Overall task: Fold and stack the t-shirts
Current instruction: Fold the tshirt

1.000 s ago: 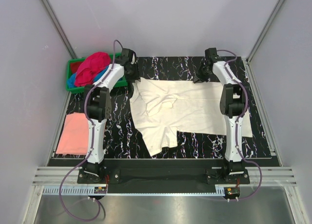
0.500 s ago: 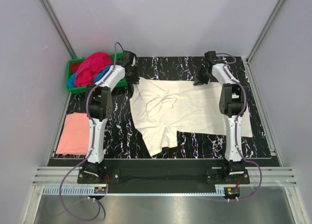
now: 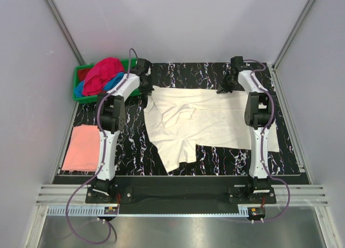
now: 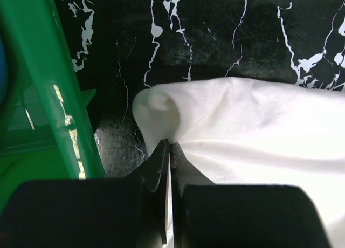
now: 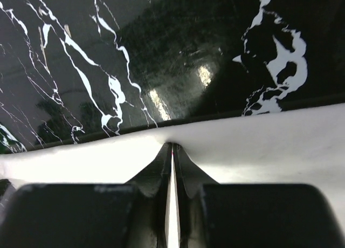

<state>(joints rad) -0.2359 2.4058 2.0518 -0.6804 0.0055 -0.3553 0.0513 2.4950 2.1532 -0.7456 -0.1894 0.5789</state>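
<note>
The large cream t-shirt (image 3: pixel 199 124) lies spread and rumpled across the black marbled table. My left gripper (image 3: pixel 146 88) is shut on its far left corner, next to the green crate; the wrist view shows the pinched cloth (image 4: pixel 253 124) with a rolled corner beyond the jaws. My right gripper (image 3: pixel 224 90) is shut on the far edge of the same shirt (image 5: pixel 259 145). A salmon-pink t-shirt (image 3: pixel 82 147) lies folded at the table's near left. Magenta-red (image 3: pixel 102 73) and blue (image 3: pixel 81 89) t-shirts are heaped in the crate.
The green plastic crate (image 3: pixel 77 81) stands at the far left corner, close beside my left gripper; its wall (image 4: pixel 48 91) fills the left of that wrist view. Grey walls enclose the table. Both arms (image 3: pixel 257 124) reach over the table.
Both grippers have come down a little at the cream shirt's far edge, which lies much as before. The other shirts have not moved.
</note>
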